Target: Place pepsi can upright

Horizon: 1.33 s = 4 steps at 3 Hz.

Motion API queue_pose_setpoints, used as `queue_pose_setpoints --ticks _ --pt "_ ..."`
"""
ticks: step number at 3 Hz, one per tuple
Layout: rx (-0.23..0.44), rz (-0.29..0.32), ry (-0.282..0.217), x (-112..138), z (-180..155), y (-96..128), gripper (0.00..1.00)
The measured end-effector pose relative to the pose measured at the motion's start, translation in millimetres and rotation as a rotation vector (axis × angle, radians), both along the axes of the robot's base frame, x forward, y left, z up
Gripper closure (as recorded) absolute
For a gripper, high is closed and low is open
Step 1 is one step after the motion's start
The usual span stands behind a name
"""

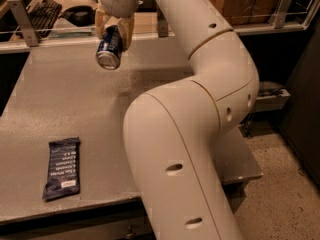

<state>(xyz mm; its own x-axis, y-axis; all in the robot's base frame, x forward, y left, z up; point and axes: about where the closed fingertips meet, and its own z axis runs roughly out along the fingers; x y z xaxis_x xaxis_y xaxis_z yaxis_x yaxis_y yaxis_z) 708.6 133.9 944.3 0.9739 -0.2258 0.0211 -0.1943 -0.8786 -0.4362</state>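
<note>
The pepsi can [109, 49] is dark blue with a silver rim. It is held tilted, its silver end facing down toward me, above the far part of the grey table [60, 104]. My gripper [114, 34] is at the top of the view, over the table's back edge. Its two tan fingers [100, 24] are shut on the can's sides. The can is lifted clear of the table surface. My large white arm [190, 114] curves from the lower middle up to the gripper.
A flat dark blue snack wrapper [62, 168] with white text lies near the table's front left edge. A keyboard [42, 10] and a dark object [80, 15] sit on a desk behind a rail. The floor [285, 184] is at the right.
</note>
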Motion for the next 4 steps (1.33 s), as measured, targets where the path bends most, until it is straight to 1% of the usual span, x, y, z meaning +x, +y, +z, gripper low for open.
queue_pose_setpoints --ticks 1,2,3,4 --pt "0.035 -0.005 -0.026 6 6 7 1.0" --pt "0.054 -0.007 -0.042 11 6 13 1.0" --pt "0.093 0.078 -0.165 11 30 34 1.0" --pt "0.114 0.218 -0.398 1 72 36 1.0"
